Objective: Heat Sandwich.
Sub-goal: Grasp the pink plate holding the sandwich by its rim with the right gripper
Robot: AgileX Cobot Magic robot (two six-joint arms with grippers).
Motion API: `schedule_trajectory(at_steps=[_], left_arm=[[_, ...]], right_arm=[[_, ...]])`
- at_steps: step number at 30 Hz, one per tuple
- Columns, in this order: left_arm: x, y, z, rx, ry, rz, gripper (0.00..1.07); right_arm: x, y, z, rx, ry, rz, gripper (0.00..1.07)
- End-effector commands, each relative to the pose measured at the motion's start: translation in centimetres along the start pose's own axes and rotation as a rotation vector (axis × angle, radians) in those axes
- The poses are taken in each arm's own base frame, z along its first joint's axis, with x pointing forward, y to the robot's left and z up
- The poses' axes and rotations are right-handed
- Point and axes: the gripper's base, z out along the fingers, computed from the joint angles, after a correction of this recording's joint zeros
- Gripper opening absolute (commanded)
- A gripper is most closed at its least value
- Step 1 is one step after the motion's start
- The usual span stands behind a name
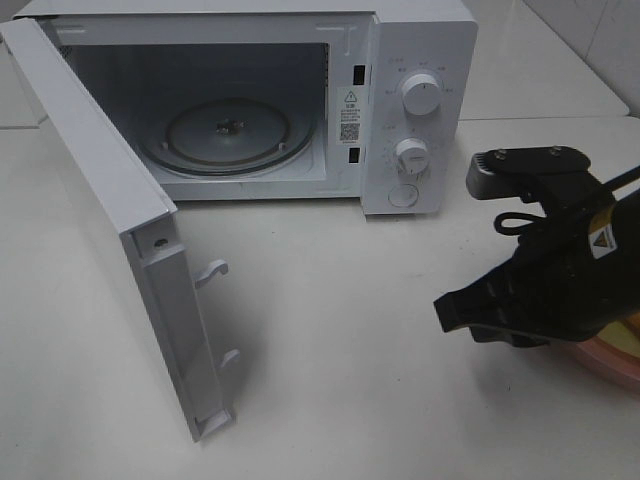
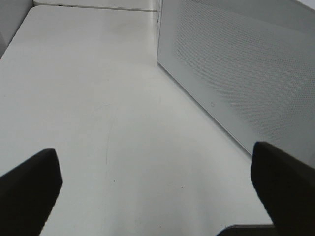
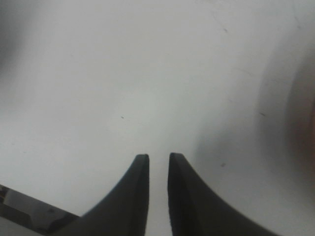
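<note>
The white microwave (image 1: 420, 60) stands at the back with its door (image 1: 90, 200) swung wide to the left, showing the bare glass turntable (image 1: 228, 135). At the right edge a pink plate (image 1: 612, 368) pokes out from under my right arm. Only a yellowish sliver of the sandwich (image 1: 627, 335) shows on it. My right gripper (image 1: 447, 312) hovers over the table left of the plate; its fingers (image 3: 135, 196) stand a narrow gap apart with nothing between them. My left gripper (image 2: 157, 196) is wide open over bare table beside the door's outer face (image 2: 246, 73).
The open door's edge with its latch hooks (image 1: 212, 272) juts toward the front of the table. Two control knobs (image 1: 420, 97) sit on the microwave's right panel. A blurred pinkish rim (image 3: 302, 113) lies at the edge of the right wrist view.
</note>
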Motion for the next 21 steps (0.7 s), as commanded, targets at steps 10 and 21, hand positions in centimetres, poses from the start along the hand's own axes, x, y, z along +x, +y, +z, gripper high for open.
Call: schedule_trajectory(at_steps=[10, 21], left_arm=[[0.0, 0.0, -0.2, -0.001, -0.027, -0.002, 0.98], [0.0, 0.0, -0.2, -0.001, -0.027, -0.002, 0.98]], right_arm=[[-0.6, -2.3, -1.8, 0.1, 0.128, -0.173, 0.8], [-0.9, -4.1, -1.9, 0.127, 0.127, -0.124, 0.96]])
